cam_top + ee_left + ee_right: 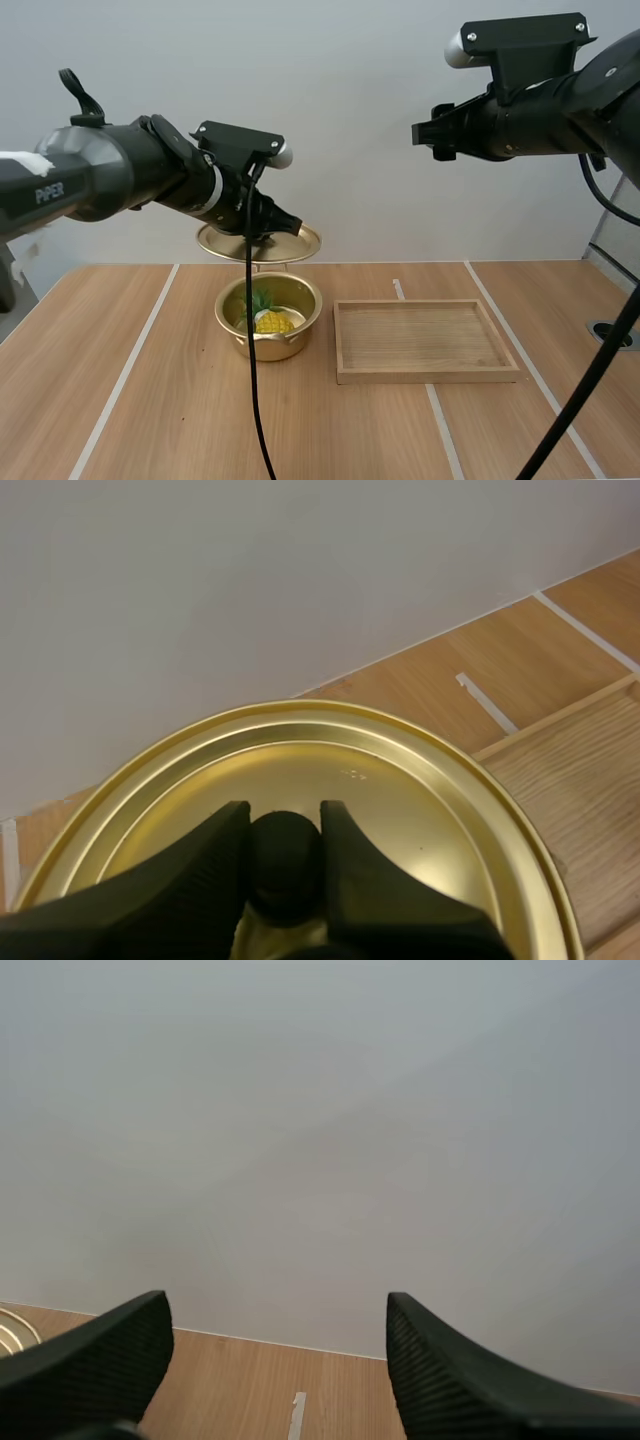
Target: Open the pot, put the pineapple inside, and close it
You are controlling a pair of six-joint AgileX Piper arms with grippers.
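Brass-gold and thin, the lid (258,243) hangs in the air just behind and above the pot (270,347). It is carried level by the left fingers (200,880), which are clamped on its small black knob (286,865) — one finger on either side, the knob filling the gap between them. The pot stands open on the desk (150,400), just beside the wooden tray (425,375). The pineapple (272,320) lies inside it, yellow body and green leaves below the rim. So what looks left to do is the closing.

The lid is likely light, stiff sheet metal with a smooth, slippery face, and the knob is the only sensible place to hold it. A round knob pinched from two sides could let the lid swing or twist — worth keeping it level on the way down. Its rim has to meet the pot's rim all round. The pineapple's leaves seem low enough not to foul it, though I can't be sure from here.

The right fingers (450,1380) stand wide apart, holding nothing, raised high above the tray's side of the desk.
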